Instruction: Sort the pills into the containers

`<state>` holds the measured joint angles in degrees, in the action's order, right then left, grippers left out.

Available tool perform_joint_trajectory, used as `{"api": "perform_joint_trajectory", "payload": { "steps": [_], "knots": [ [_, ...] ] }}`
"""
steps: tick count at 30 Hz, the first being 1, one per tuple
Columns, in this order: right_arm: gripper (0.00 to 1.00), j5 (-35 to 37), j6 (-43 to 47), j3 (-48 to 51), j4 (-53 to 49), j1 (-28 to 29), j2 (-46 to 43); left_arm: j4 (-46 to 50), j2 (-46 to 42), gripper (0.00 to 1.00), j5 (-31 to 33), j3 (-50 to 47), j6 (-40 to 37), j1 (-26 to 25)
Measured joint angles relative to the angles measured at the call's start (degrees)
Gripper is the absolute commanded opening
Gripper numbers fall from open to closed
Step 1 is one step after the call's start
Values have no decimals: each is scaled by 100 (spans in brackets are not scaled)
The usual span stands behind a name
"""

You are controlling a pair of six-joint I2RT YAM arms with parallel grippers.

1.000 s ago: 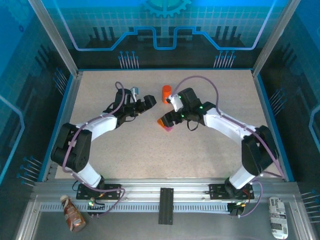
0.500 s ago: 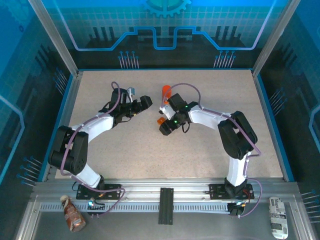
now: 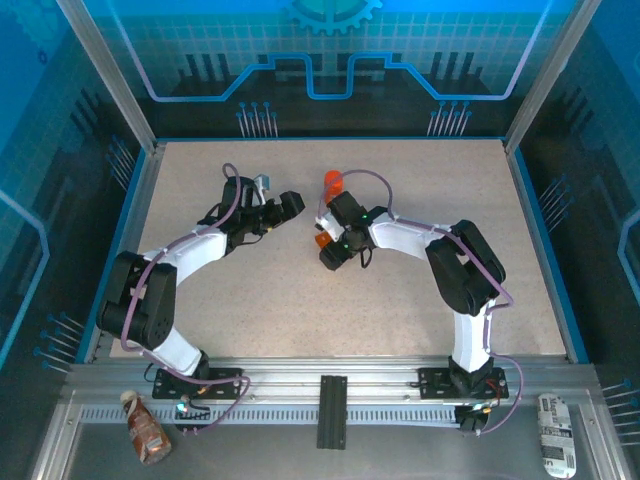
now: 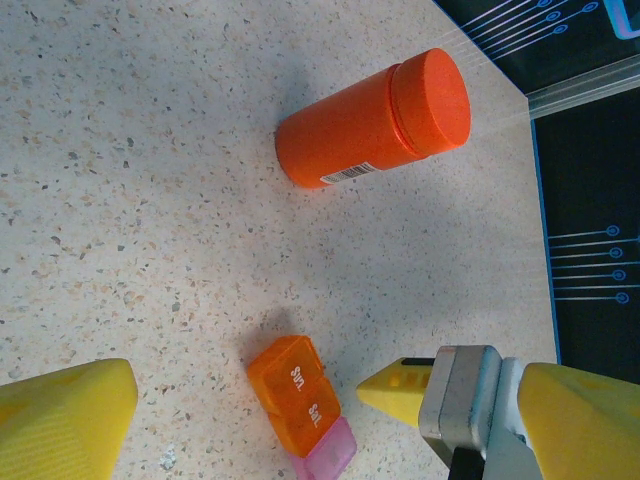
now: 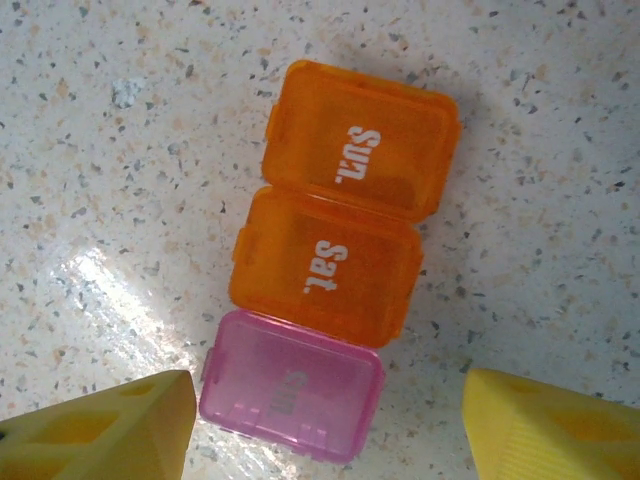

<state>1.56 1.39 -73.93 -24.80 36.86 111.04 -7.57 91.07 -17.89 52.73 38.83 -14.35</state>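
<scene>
White arms [image 3: 195, 247], black joints [image 3: 140, 300], purple cables [image 3: 229, 168] (green lights [image 3: 347, 240] too); yellow claw fingers [image 5: 100, 425].

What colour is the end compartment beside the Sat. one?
The end compartment is translucent pink; the Sat. compartment is orange. Clearest in the right wrist view.

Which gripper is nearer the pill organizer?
Right. The right gripper hangs over the pill organizer, straddling its pink end; the left gripper sits off to its left, apart.
</scene>
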Motion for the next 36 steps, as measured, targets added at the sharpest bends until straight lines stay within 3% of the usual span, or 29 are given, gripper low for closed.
{"api": "perform_joint_trajectory", "payload": {
  "steps": [7, 22, 26, 36],
  "knots": [
    [76, -28, -339, -2, 22, 15, 0, -26, 11, 99, 0, 0, 4, 0],
    [63, 748, -1113, -409, -181, 492, 487, -42, 70, 99, 0, 0, 17, 0],
    [56, 763, -1211, -409, -179, 516, 487, -42, 70, 99, -2, 0, 17, 0],
    [27, 723, -1434, -208, 122, 435, 387, -42, 70, 99, -2, 0, 22, 0]
  ]
}}
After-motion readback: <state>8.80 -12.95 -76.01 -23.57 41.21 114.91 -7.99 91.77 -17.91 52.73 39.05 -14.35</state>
